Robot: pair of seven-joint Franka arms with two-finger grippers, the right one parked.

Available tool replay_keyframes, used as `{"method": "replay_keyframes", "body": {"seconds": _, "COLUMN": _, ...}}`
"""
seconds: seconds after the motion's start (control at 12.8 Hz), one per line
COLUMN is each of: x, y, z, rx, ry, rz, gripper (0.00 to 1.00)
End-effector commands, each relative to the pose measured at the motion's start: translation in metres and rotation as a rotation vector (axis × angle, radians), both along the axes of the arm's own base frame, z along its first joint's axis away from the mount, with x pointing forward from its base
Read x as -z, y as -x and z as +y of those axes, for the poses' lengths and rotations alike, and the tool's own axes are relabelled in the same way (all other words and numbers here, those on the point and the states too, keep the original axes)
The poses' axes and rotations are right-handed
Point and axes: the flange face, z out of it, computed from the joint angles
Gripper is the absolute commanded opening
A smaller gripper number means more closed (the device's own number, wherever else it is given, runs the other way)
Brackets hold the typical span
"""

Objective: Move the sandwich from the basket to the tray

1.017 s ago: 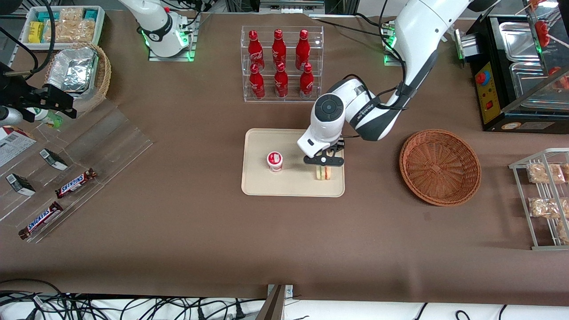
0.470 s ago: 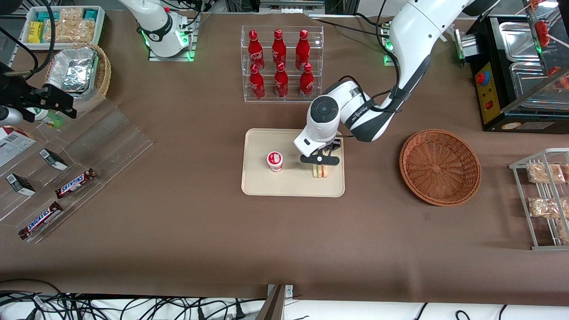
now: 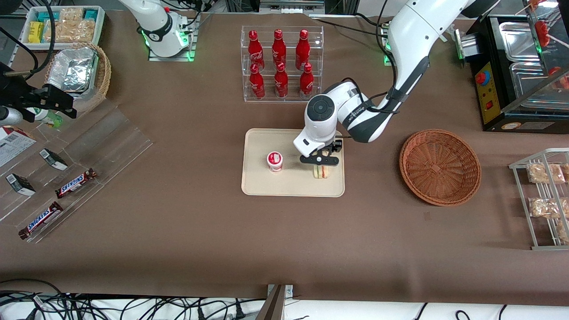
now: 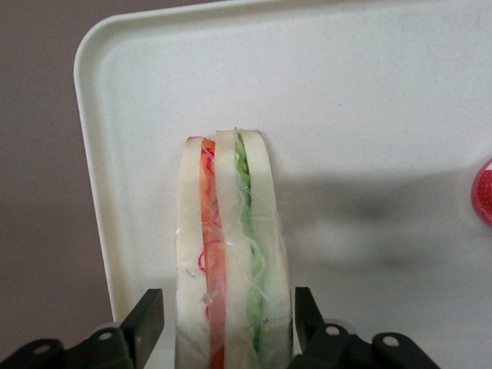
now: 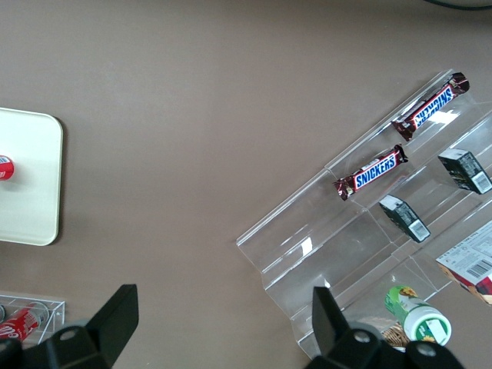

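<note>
the sandwich [image 4: 233, 254] stands on edge on the tray [image 3: 258, 182], beside a small red-lidded cup [image 3: 275, 160]. the gripper [image 4: 228, 323] straddles it, fingers spread with gaps either side (only the wrist view shows that); the basket [image 3: 440, 166] lies toward the working arm's end.

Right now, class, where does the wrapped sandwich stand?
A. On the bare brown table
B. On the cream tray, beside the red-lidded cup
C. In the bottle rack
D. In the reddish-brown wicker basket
B: the sandwich stands on edge on the tray beside the cup, between the open fingers of the hand; the basket holds nothing.
</note>
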Motion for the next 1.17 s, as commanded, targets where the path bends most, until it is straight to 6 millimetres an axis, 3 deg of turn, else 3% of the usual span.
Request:
{"method": "replay_keyframes", "body": {"seconds": 0.0, "x": -0.032, "y": -0.021, "z": 0.003, "rx": -0.033, "ry": -0.013, "rz": -0.036, "gripper": 1.00}}
{"method": "replay_keyframes", "body": {"seconds": 0.39, "x": -0.133, "y": -0.073, "z": 0.044, "rx": -0.139, "ry": 0.001, "rz": 0.003, "gripper": 1.00}}
{"method": "replay_keyframes", "body": {"seconds": 0.63, "x": -0.171, "y": -0.088, "z": 0.070, "rx": -0.172, "ry": -0.013, "rz": -0.007, "gripper": 1.00}}
{"method": "replay_keyframes", "body": {"seconds": 0.78, "x": -0.212, "y": -0.102, "z": 0.098, "rx": -0.194, "ry": 0.028, "rz": 0.036, "gripper": 1.00}}
{"method": "replay_keyframes", "body": {"seconds": 0.86, "x": -0.230, "y": -0.103, "z": 0.103, "rx": -0.183, "ry": 0.024, "rz": 0.053, "gripper": 1.00}}
{"method": "replay_keyframes", "body": {"seconds": 0.94, "x": -0.242, "y": -0.106, "z": 0.109, "rx": -0.193, "ry": 0.027, "rz": 0.053, "gripper": 1.00}}
{"method": "replay_keyframes", "body": {"seconds": 1.1, "x": -0.243, "y": -0.108, "z": 0.110, "rx": -0.197, "ry": 0.037, "rz": 0.055, "gripper": 1.00}}
